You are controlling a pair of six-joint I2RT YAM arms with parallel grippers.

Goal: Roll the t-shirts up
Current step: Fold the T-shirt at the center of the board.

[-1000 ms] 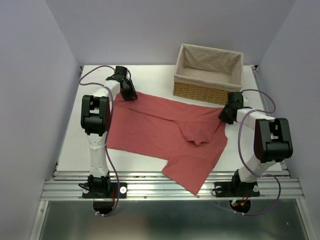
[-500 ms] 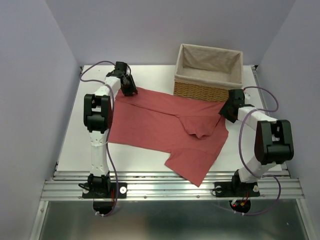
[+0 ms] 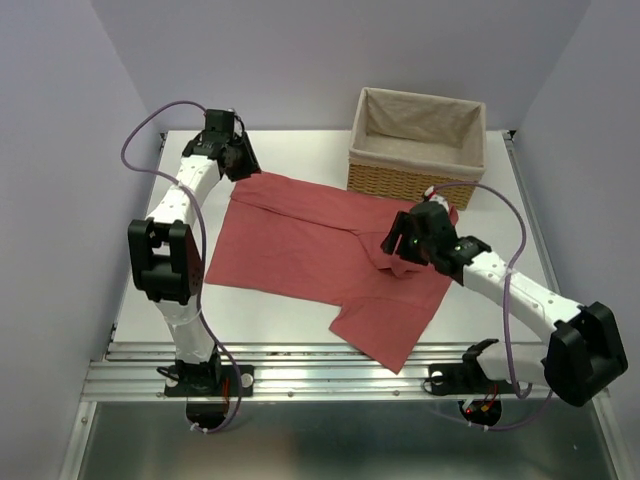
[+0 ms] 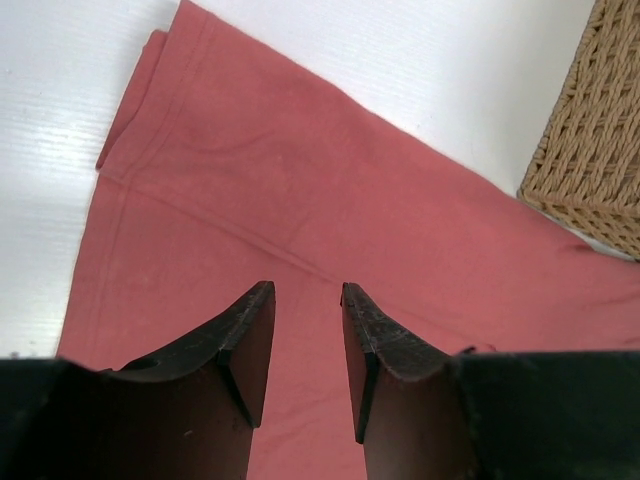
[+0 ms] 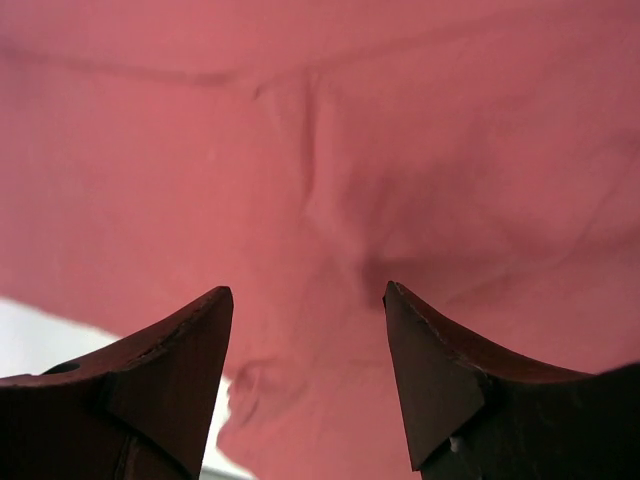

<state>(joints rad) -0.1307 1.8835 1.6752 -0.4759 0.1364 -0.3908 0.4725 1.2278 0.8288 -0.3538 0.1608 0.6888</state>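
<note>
One salmon-red t-shirt (image 3: 300,250) lies spread on the white table (image 3: 300,150), with a sleeve flap folded over near its right middle and a corner hanging toward the near edge. My left gripper (image 3: 238,165) is open and empty, hovering at the shirt's far left corner; in the left wrist view the left gripper (image 4: 306,287) has cloth (image 4: 300,200) showing between the jaws. My right gripper (image 3: 397,243) is open and empty above the folded flap; in the right wrist view the right gripper (image 5: 307,290) is over wrinkled cloth (image 5: 400,150).
A tan cloth-lined wicker basket (image 3: 418,150) stands at the back right, touching the shirt's far edge; its corner also shows in the left wrist view (image 4: 590,150). Grey walls close in the table on the left, back and right.
The shirt was drawn farther from the near edge. My right gripper left the shirt's far right corner and swung left over the folded flap. My left gripper drew back and left from the far left corner.
</note>
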